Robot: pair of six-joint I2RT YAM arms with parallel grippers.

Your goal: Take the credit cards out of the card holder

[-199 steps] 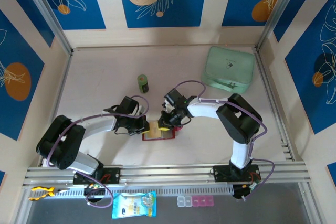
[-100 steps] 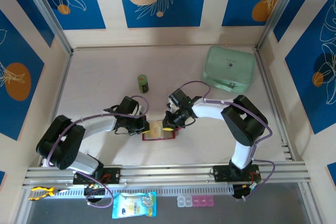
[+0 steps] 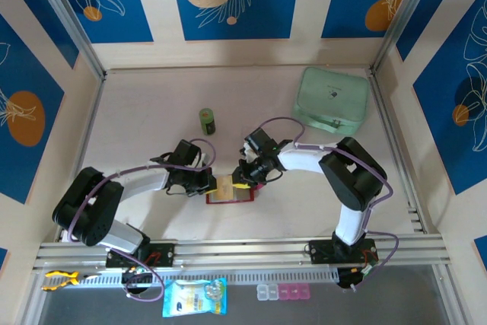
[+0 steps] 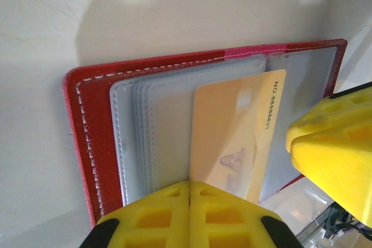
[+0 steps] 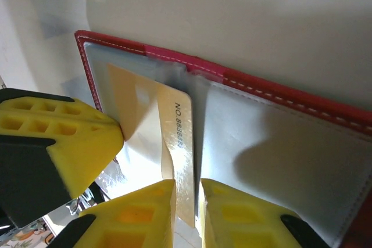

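**Visitor:** What has changed in the last second?

**Onlooker:** Very little. Seen from above, the right pincer (image 3: 240, 182) has drifted slightly away from the open card holder (image 3: 228, 201) and eased back again. The left pincer (image 3: 213, 184) has kept its place at the holder's opposite edge. The holder itself has not budged.

**Visitor:** Who has hold of what?

**Onlooker:** The right pincer's fingers stand slightly apart at the long edge of a tan credit card (image 5: 152, 126), whose number strip runs up from between them. The left pincer's fingers are pressed flat together just beside the card's other edge, on top of the greyish sleeves (image 4: 157, 126). I cannot tell whether they trap a sleeve leaf.

**Visitor:** And the card itself?

**Onlooker:** It lies between the two pincers, slanting across the open holder. How much of it is still tucked into a sleeve is hard to make out.

**Visitor:** So what does that mean for the job?

**Onlooker:** By my reading, the first card is not gripped and not yet free. It probably needs gripping, then a straight pull away from the left pincer while that one pins the holder down.
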